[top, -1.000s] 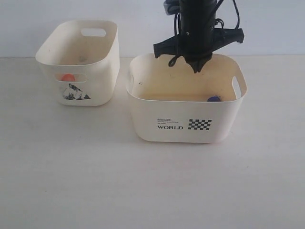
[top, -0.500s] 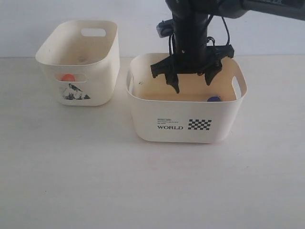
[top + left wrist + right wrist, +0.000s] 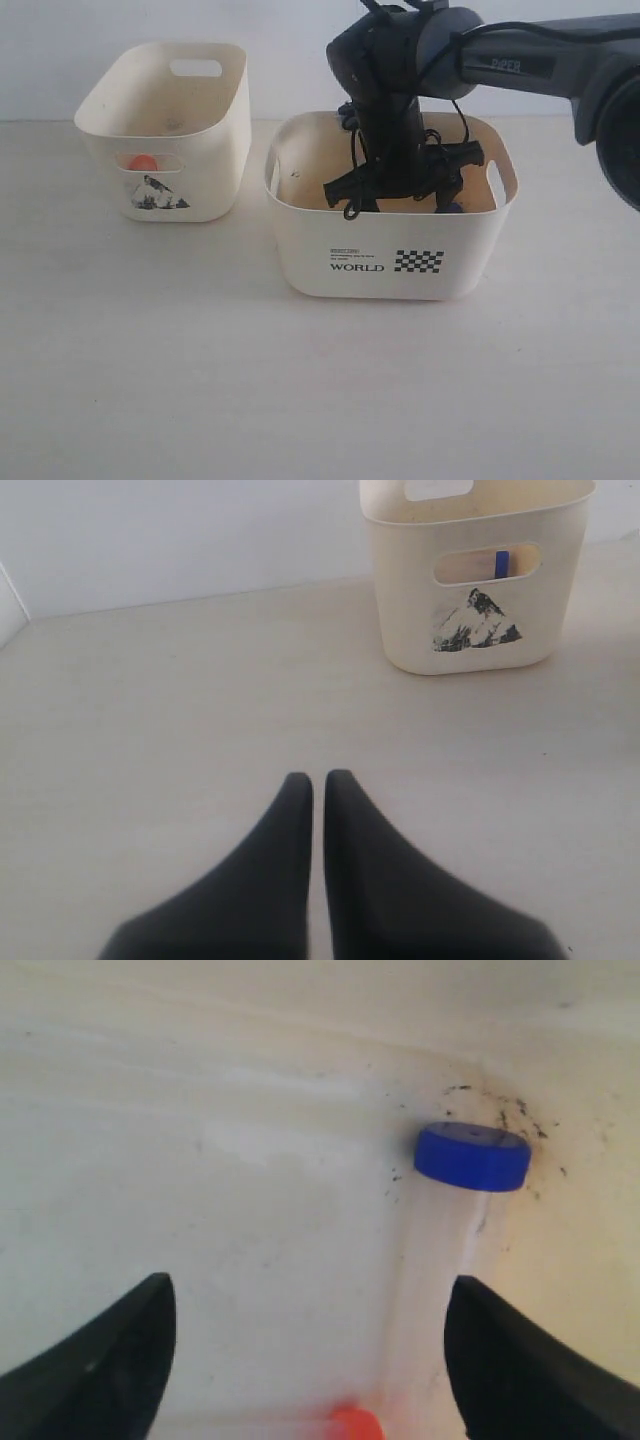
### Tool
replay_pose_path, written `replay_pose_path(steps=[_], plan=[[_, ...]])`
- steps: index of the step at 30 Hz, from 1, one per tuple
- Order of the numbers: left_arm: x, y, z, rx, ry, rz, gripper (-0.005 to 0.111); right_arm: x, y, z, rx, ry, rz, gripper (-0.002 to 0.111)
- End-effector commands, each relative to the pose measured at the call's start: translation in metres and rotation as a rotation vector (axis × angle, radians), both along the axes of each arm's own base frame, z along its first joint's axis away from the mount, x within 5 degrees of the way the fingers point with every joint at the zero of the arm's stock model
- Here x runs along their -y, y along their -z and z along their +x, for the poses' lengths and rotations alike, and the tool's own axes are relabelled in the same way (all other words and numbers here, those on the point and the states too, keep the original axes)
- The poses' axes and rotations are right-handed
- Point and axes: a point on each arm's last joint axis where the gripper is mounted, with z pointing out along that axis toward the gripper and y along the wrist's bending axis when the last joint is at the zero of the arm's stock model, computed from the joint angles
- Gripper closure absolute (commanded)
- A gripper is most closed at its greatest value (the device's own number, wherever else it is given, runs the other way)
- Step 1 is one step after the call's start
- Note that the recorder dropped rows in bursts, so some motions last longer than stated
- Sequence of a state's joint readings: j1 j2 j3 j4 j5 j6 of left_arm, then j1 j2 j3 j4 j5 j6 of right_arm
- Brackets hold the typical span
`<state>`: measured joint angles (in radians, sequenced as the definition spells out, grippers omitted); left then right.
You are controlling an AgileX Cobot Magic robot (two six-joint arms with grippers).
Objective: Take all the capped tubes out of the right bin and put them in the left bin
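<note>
Upper left, the left bin (image 3: pixel 215 150) is holding an orange-capped tube (image 3: pixel 142 161) and a blue-capped tube (image 3: pixel 501 564); the left gripper (image 3: pixel 318 785) is resting pressed together. Centre-right, the right gripper (image 3: pixel 398 198), spread wide, is hovering inside the right bin (image 3: pixel 310 240) over the remaining blue-capped tube (image 3: pixel 472 1157), not the last transfer.

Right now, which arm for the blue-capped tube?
Right. Right end effector is open inside the wide cream WORLD bin, by the blue-capped clear plastic tube; left end effector is shut over the table.

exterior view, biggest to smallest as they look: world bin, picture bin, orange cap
1. wide cream plastic WORLD bin
2. narrower cream plastic bin with dark picture
3. orange-red round cap behind its slot
</note>
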<state>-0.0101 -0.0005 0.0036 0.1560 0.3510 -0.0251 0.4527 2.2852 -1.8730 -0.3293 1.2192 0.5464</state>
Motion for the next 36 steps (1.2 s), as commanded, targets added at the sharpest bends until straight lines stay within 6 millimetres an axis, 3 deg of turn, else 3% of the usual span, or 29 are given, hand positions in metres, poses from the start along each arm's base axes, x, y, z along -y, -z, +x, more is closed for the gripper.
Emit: replay_pose_path(steps=[1,9,20,23,28,36], plan=[[0.0,-0.002,0.0,0.012,-0.001,-0.015,0.102,0.005,-0.004,0.003,0.024,-0.004,-0.032,0.045],[0.0,-0.002,0.0,0.012,-0.001,-0.015,0.102,0.009,-0.005,0.005,0.032,-0.003,-0.048,0.045],[0.0,-0.002,0.0,0.012,-0.001,-0.015,0.102,0.05,0.018,0.003,-0.052,0.09,-0.088,0.045],[0.0,-0.002,0.0,0.012,-0.001,-0.015,0.102,0.05,0.02,0.002,-0.06,0.097,-0.076,0.045],[0.0,-0.002,0.0,0.012,-0.001,-0.015,0.102,0.043,0.05,-0.001,-0.151,0.128,-0.028,0.045],[0.0,-0.002,0.0,0.012,-0.001,-0.015,0.102,0.04,0.054,-0.002,-0.171,0.152,0.007,0.047]])
